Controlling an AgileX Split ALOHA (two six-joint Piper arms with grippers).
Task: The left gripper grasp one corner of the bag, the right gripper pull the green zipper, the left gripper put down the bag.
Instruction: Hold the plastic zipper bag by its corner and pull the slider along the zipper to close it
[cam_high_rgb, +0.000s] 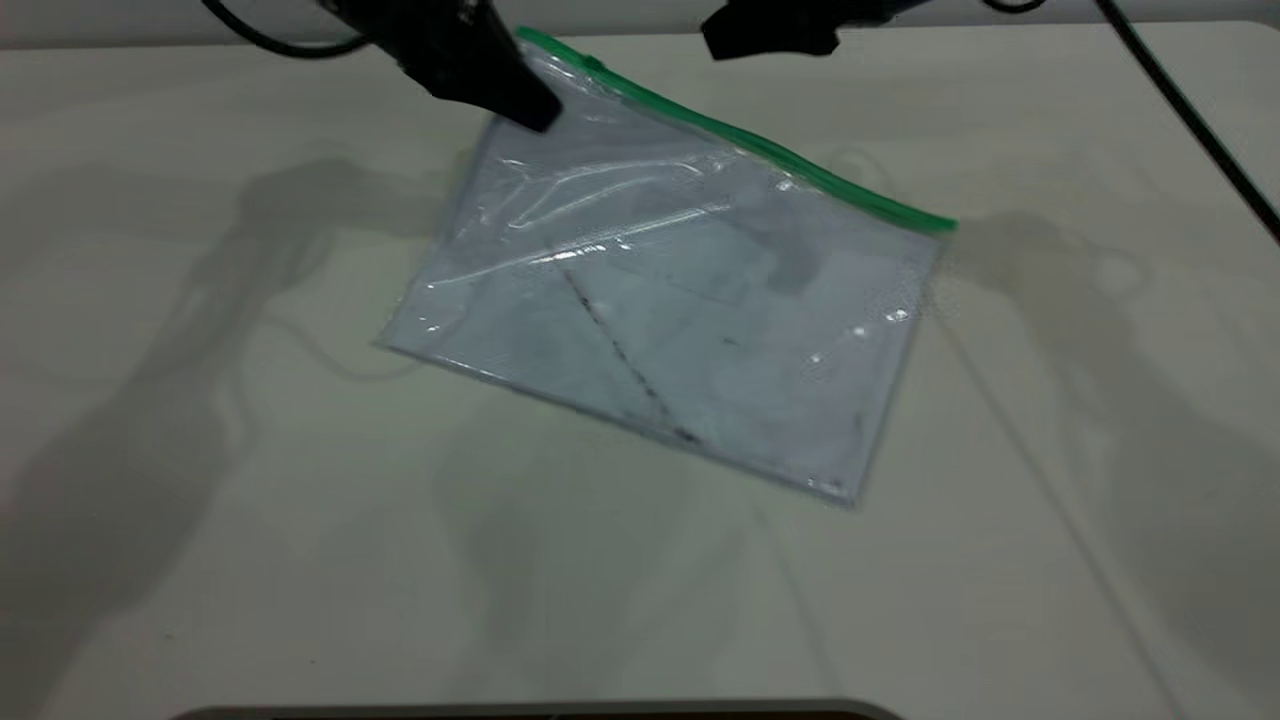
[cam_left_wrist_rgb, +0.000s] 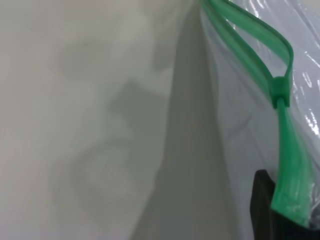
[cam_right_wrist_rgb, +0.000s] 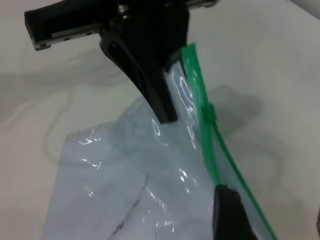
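Clear plastic bag (cam_high_rgb: 690, 320) raised at its far corner, near edge resting on the table (cam_high_rgb: 200, 500), the left gripper (cam_high_rgb: 520, 100) pinching that corner beside the green zipper (cam_high_rgb: 740, 135), while the right gripper (cam_high_rgb: 770, 35) hovers just above the zipper, fingers spread.

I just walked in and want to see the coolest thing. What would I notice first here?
You would spot the bag first: a clear pouch near the middle of the table, one corner lifted. The left gripper pinches that raised corner at the far side. The bright green zipper runs along the bag's far edge, with its slider close to the held corner, and the right gripper hangs just beside it.
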